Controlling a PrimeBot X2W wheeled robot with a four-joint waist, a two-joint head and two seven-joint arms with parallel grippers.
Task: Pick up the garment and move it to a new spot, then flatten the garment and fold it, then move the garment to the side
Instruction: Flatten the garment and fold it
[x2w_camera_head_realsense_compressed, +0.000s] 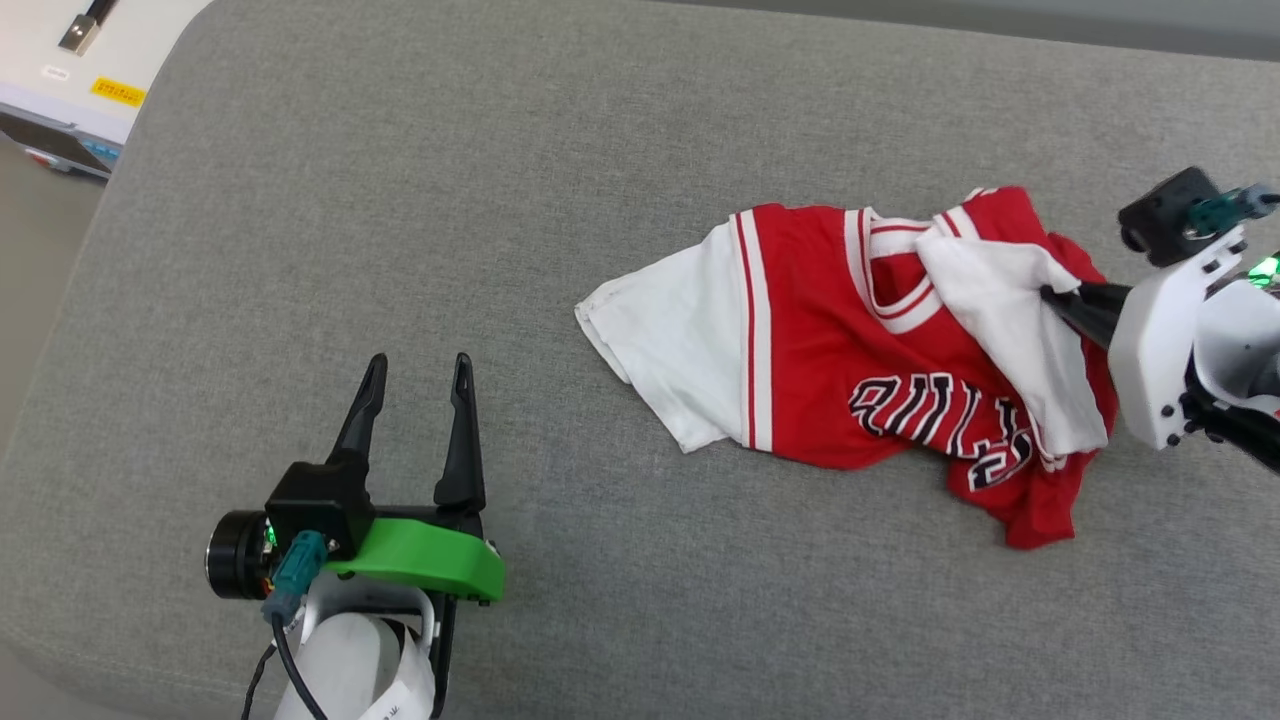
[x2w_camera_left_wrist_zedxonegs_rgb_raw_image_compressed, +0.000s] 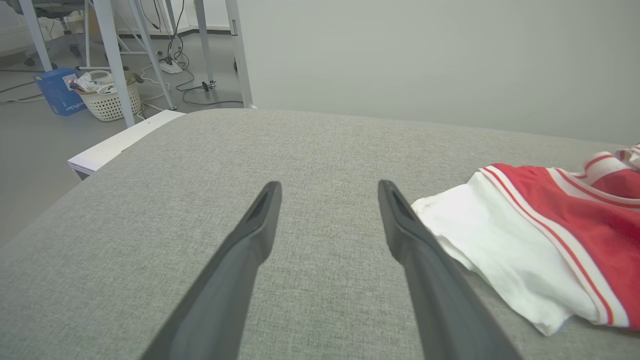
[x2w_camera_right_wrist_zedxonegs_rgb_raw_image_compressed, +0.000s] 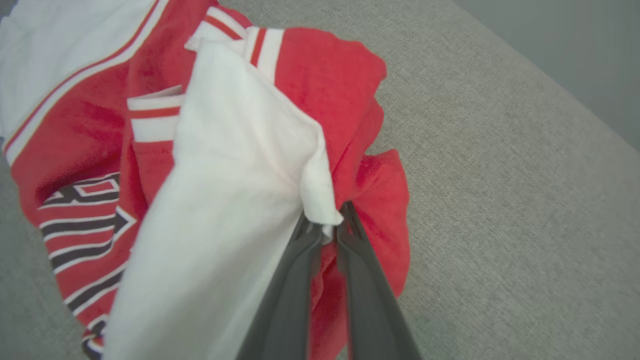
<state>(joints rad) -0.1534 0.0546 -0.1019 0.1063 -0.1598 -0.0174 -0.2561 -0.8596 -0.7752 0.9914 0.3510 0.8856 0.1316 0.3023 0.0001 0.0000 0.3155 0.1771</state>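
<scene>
Head view: a grey padded surface (x2w_camera_head_realsense_compressed: 500, 200) carries the garment (x2w_camera_head_realsense_compressed: 820, 370), which lies crumpled right of centre. A white unit (x2w_camera_head_realsense_compressed: 90, 60) sits past the far-left corner. On the floor beyond, seen only in the left wrist view, stand a basket (x2w_camera_left_wrist_zedxonegs_rgb_raw_image_compressed: 107, 100) and a blue box (x2w_camera_left_wrist_zedxonegs_rgb_raw_image_compressed: 56, 90). The right gripper (x2w_camera_head_realsense_compressed: 1050, 295) enters from the right edge, clenched on a fold of white sleeve lying over the red body. The left gripper (x2w_camera_head_realsense_compressed: 420, 362) hovers near-left, well apart from the garment, with its jaws spread and nothing between them, fingers pointing away.

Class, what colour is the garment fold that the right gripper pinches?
White; the garment around it is red. Best in the right wrist view.
</scene>
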